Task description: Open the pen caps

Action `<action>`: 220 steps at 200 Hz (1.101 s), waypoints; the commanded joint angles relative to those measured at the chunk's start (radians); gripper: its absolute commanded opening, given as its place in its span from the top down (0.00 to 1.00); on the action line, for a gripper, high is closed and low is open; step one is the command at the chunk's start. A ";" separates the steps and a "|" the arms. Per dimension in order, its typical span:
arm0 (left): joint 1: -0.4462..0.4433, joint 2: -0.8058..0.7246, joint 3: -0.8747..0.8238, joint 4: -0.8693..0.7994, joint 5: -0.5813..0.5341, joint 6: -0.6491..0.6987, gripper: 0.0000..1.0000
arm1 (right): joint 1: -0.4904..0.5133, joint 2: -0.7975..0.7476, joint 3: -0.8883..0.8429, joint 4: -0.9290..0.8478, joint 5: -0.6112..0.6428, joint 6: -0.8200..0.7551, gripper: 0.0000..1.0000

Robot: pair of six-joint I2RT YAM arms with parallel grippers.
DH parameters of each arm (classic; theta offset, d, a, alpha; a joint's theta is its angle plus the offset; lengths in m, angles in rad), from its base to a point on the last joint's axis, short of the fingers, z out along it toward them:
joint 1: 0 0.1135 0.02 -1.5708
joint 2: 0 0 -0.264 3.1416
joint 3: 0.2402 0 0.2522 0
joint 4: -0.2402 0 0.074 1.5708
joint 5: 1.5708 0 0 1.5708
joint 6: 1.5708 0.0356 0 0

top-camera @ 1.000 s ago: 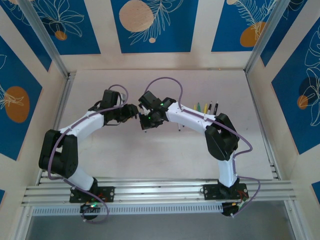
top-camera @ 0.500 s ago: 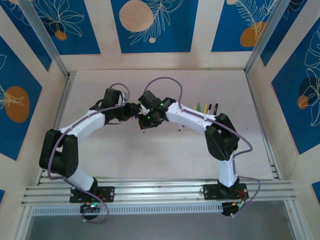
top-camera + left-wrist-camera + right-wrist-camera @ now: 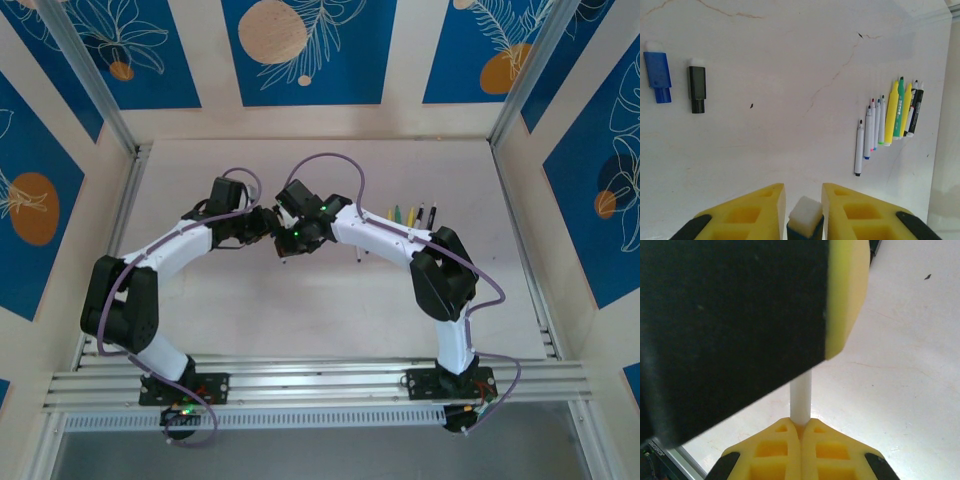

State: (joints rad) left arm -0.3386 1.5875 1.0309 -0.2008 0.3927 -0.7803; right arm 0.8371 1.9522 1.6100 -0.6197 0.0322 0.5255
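Above the middle of the table my two grippers meet. My right gripper (image 3: 801,427) is shut on a white pen barrel (image 3: 801,395) that points up into the black body of the left gripper (image 3: 264,224). In the left wrist view the yellow fingers (image 3: 765,210) have closed in on a blue pen cap (image 3: 805,222) with a white end, which fills nearly all the space between them. A loose blue cap (image 3: 657,75) and a black cap (image 3: 696,89) lie on the table at the left. A row of uncapped pens (image 3: 891,120) lies at the right.
The pen row (image 3: 410,213) lies behind the right forearm (image 3: 385,232) in the top view. Wooden walls with blue panels enclose the white table (image 3: 330,310). An aluminium rail (image 3: 320,385) runs along the near edge.
The left gripper has barely moved, and its jaws have narrowed around the blue cap. The right arm has moved slightly left with the pen.
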 commanded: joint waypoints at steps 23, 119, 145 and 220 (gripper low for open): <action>-0.014 0.011 0.029 0.003 0.026 -0.002 0.83 | 0.002 -0.005 0.053 -0.001 -0.027 0.021 1.00; -0.014 0.014 0.032 0.028 0.039 -0.023 1.00 | 0.011 0.034 0.066 -0.026 -0.072 0.036 0.74; -0.013 0.016 0.037 0.034 0.045 -0.026 1.00 | 0.016 0.045 0.066 -0.025 -0.066 0.040 0.74; -0.003 0.047 0.070 0.029 0.023 -0.015 1.00 | 0.015 0.047 0.056 -0.033 -0.058 0.042 1.00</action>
State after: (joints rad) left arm -0.3389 1.6085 1.0428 -0.1940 0.4149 -0.7952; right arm 0.8417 2.0132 1.6562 -0.6521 0.0048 0.5686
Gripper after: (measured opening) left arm 0.122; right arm 0.053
